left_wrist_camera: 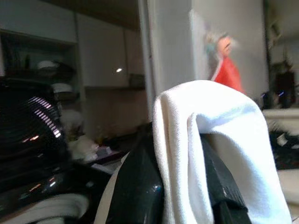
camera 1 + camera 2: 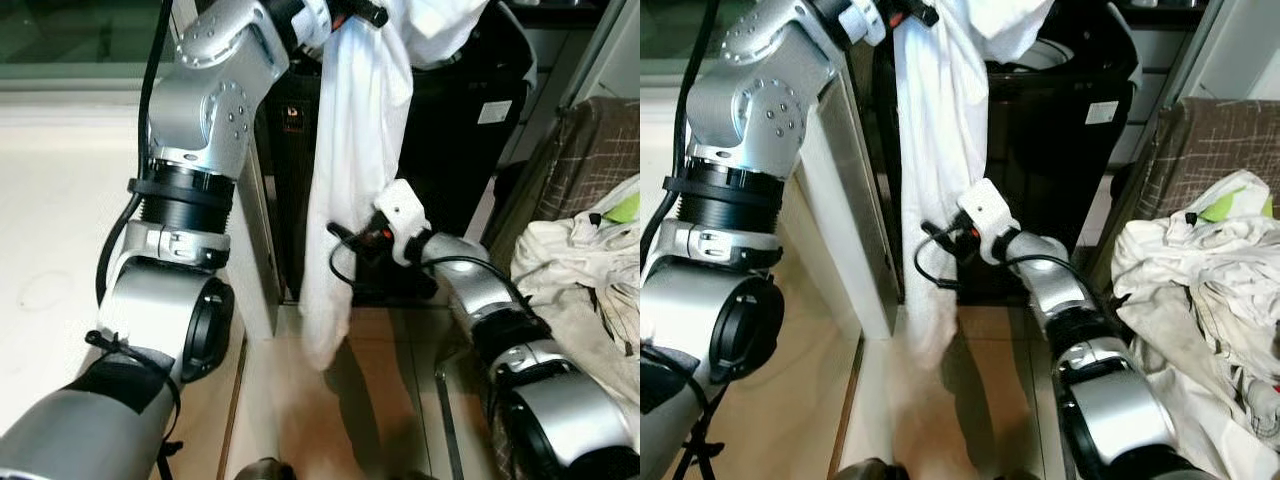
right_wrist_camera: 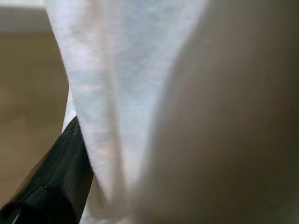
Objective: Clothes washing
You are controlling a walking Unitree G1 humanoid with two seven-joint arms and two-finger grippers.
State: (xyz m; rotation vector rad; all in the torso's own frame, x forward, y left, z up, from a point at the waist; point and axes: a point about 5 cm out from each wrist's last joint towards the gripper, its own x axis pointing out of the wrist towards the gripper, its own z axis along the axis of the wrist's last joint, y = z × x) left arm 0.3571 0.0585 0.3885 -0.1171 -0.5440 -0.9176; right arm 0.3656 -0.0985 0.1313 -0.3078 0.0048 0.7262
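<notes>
The white garment point(image 2: 345, 150) hangs as a long limp drape from the left gripper point(image 2: 345, 12), raised high in front of the dark washing machine point(image 2: 470, 130). In the left wrist view its 2 black fingers point(image 1: 140, 186) are pinched on a fold of the cloth, which lies doubled over them. The fabric looks light, soft and floppy; it should slide and bunch easily, so a hold on a gathered fold will likely serve better than on a single edge.

Lower down, the right gripper point(image 2: 345, 243) reaches into the middle of the drape. Whether its fingers are spread or pressed together I cannot tell: in its wrist view, cloth lies against 1 finger point(image 3: 56, 182).

Below the right gripper the tail dangles near the floor point(image 2: 300, 420) and could drag. Beside the right arm, a heap of pale laundry point(image 2: 580, 260) lies on a brown checked surface point(image 2: 590, 150). A white panel point(image 2: 845, 200) stands just beside the drape, under the left arm, and may snag it.
</notes>
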